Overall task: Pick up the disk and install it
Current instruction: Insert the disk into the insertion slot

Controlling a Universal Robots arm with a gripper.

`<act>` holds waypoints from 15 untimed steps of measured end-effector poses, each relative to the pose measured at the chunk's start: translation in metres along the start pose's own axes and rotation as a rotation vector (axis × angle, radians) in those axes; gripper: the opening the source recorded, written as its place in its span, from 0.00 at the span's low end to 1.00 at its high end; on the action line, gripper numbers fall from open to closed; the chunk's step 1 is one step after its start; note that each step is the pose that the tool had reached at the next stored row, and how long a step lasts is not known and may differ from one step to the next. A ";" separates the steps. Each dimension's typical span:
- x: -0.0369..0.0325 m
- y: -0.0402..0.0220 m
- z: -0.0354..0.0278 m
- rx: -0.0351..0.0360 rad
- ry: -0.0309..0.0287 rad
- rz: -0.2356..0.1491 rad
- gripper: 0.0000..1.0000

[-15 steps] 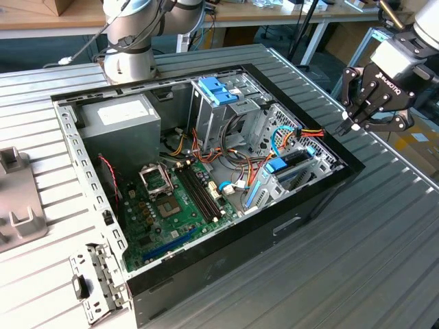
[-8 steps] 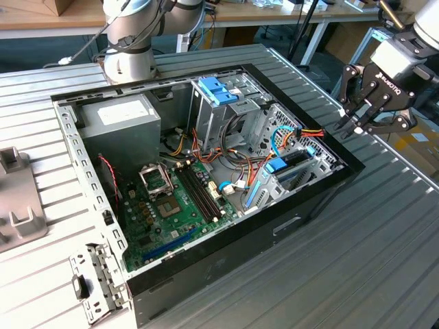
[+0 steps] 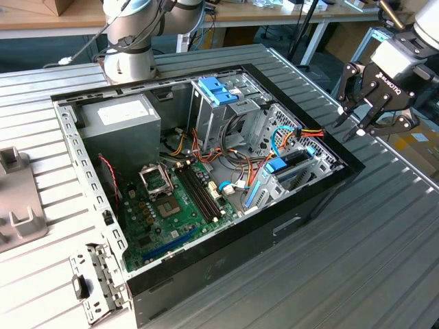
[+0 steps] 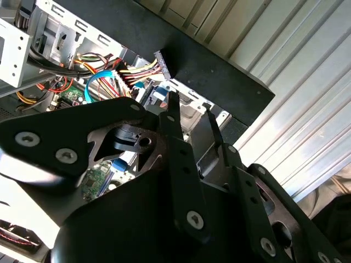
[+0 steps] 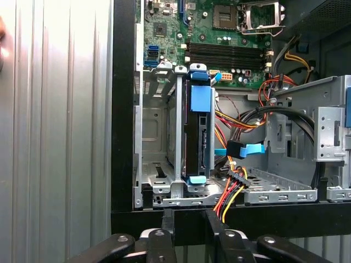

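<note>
A ribbed grey metal table (image 3: 384, 260) carries an open black computer case (image 3: 274, 226) at its middle; the arm's base (image 3: 129, 65) stands near the far edge. A grey fixture (image 3: 17, 205) sits toward the exterior view's left; a perforated bracket (image 3: 99, 281) lies beside the case.

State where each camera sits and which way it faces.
Exterior view: off the arm, high, looking down into the open computer case on the ribbed table; the arm's base and the hand show.
First wrist view: behind the hand, looking over the case wall at the disk upright in its cage.
Second wrist view: behind the hand, facing the case's cables.
All three share the hand and the case.
</note>
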State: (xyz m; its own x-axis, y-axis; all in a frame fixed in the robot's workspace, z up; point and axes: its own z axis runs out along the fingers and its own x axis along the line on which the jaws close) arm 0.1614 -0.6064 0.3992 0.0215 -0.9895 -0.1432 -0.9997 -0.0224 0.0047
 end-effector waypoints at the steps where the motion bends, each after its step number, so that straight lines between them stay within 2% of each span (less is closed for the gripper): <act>1: 0.0000 -0.0007 -0.0001 -0.0002 0.0001 -0.001 0.36; 7: -0.0003 -0.0080 0.0001 -0.0023 -0.0001 -0.012 0.36; 10: -0.0004 -0.0091 0.0003 -0.0088 0.0002 -0.057 0.36; 15: -0.0019 -0.0108 0.0017 -0.0162 0.0005 -0.108 0.36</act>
State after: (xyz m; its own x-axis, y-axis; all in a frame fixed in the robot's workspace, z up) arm 0.1722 -0.6040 0.3978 0.1291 -0.9812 -0.1433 -0.9913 -0.1312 0.0052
